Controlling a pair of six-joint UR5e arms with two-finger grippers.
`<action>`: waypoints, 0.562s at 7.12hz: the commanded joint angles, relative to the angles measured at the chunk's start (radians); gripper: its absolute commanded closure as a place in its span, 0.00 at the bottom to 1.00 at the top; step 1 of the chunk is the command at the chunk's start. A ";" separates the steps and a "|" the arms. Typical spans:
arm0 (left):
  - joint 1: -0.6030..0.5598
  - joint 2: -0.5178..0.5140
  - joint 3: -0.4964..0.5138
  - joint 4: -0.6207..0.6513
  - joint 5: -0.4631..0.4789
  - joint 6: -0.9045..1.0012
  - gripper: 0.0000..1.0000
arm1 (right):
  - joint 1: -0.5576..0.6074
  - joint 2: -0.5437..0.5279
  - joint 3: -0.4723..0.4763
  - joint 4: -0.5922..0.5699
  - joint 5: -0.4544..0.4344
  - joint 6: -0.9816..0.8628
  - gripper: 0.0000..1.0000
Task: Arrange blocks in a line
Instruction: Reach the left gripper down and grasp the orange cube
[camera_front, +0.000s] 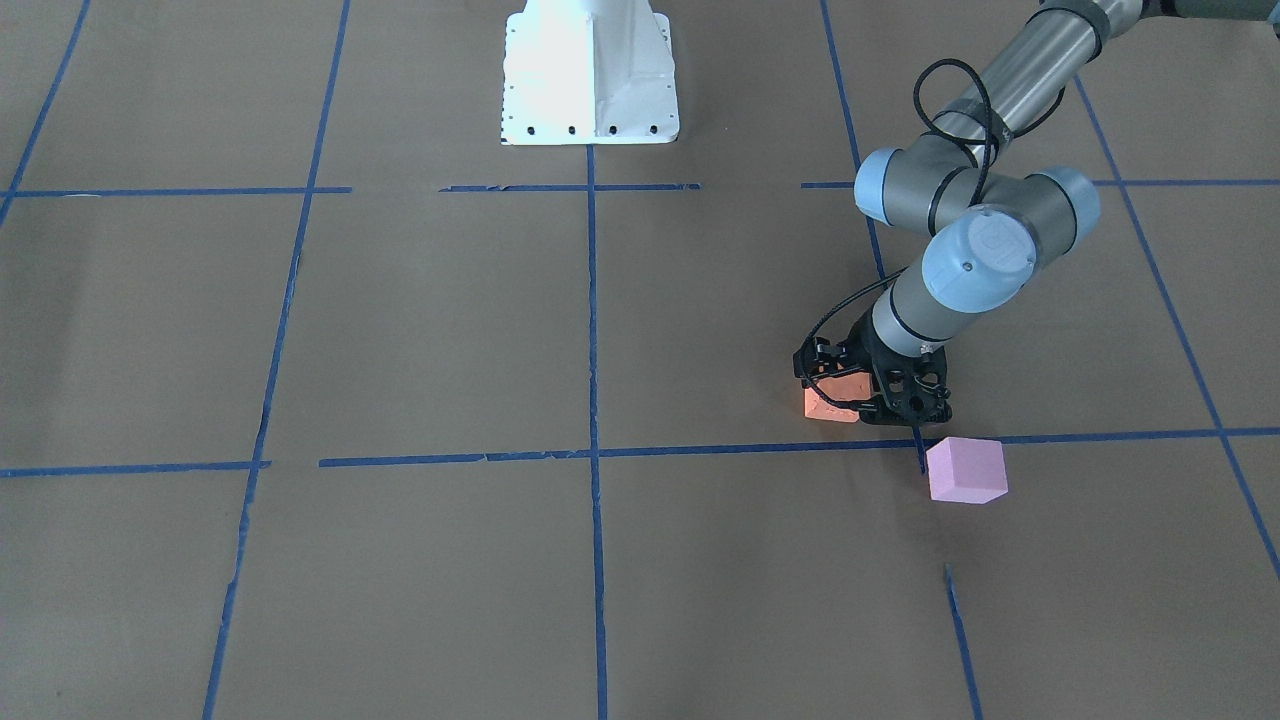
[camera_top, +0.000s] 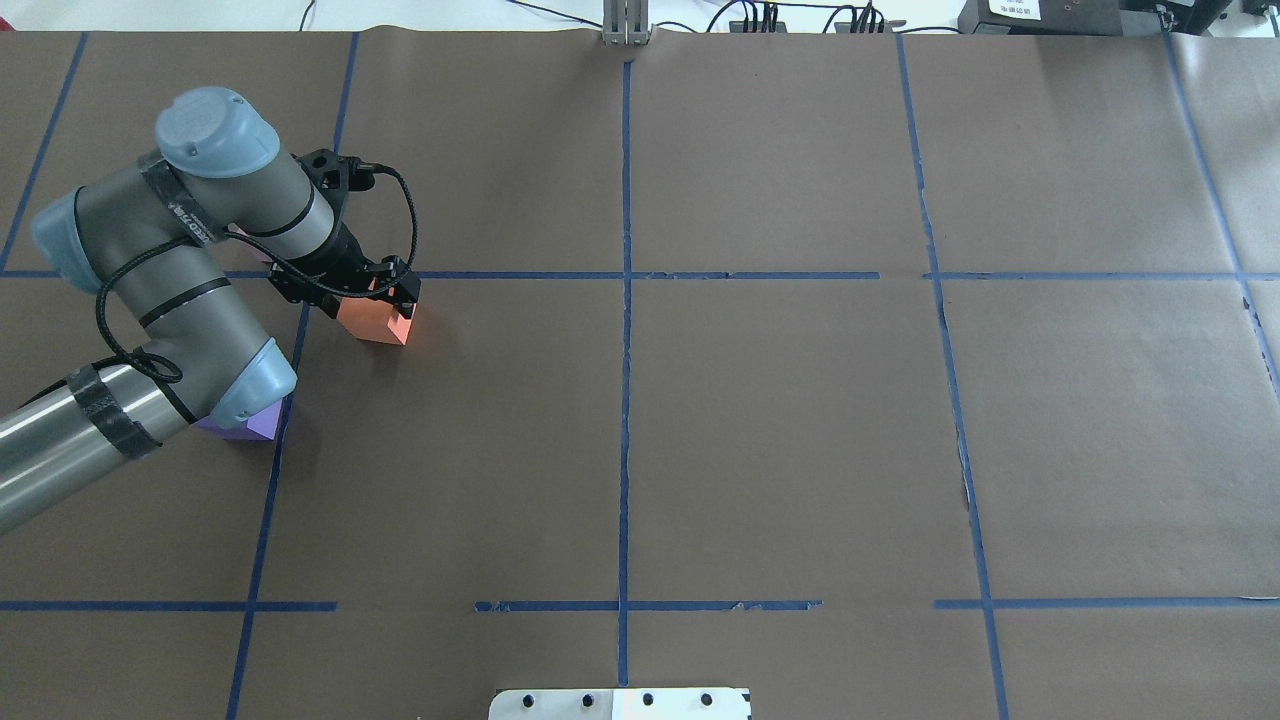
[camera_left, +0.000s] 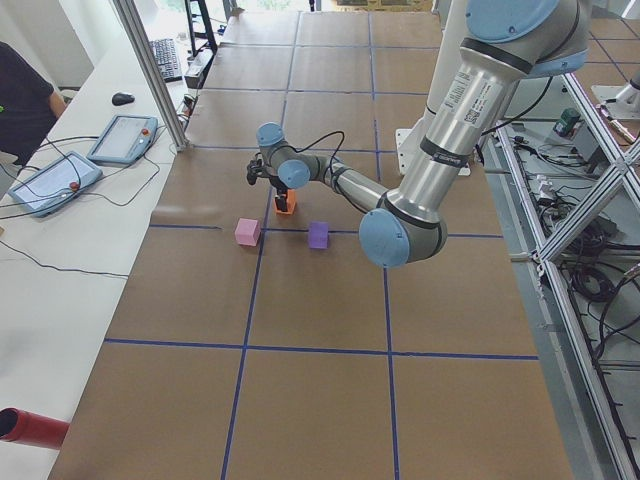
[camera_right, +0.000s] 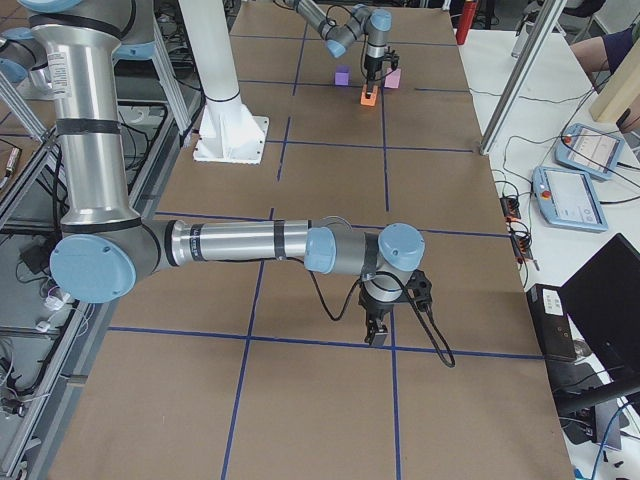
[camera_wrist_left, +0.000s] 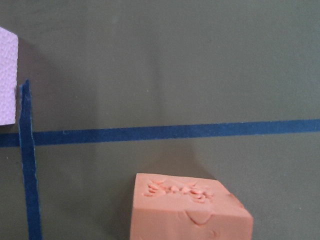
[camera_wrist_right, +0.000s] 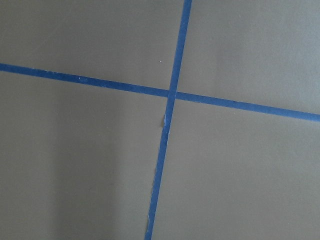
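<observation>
1. Front-facing view: at right of centre the left gripper (camera_front: 862, 388) stands low over the table (camera_front: 400, 330), its fingers on either side of the orange block (camera_front: 828, 403) and not yet closed on it. I cannot tell if the block is lifted. The pink block (camera_front: 965, 470) sits just beside it to the lower right, apart, below a blue tape line. The third block is hidden by the arm.

2. Overhead view: the orange block is in the upper left under the gripper, turned askew to the tape grid. The violet block (camera_top: 248, 425) peeks out below the arm's elbow. The pink one is almost wholly covered.

3. Left side view: pink and violet lie roughly level with each other. The orange one is between them but set farther back, so the three do not yet form a line.

4. Right side view: the right gripper (camera_right: 377, 335) hangs low at centre frame, well apart from all the blocks. I cannot tell if it is open or closed.

5. Left wrist view: the orange block fills the bottom centre, and a pink corner shows at the left edge.

6. Right wrist view: only crossed tape.

Judgement: no line yet. The orange block needs to be brought level with the other two.
</observation>
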 joint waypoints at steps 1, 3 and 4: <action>0.003 -0.002 0.012 -0.015 0.000 0.003 0.14 | 0.000 0.000 0.000 0.000 0.000 0.000 0.00; 0.006 -0.003 0.012 -0.018 0.000 0.003 0.32 | 0.000 0.000 0.000 0.000 0.000 0.000 0.00; 0.006 -0.005 0.004 -0.018 0.000 0.006 0.53 | 0.000 0.000 0.000 0.000 0.000 0.000 0.00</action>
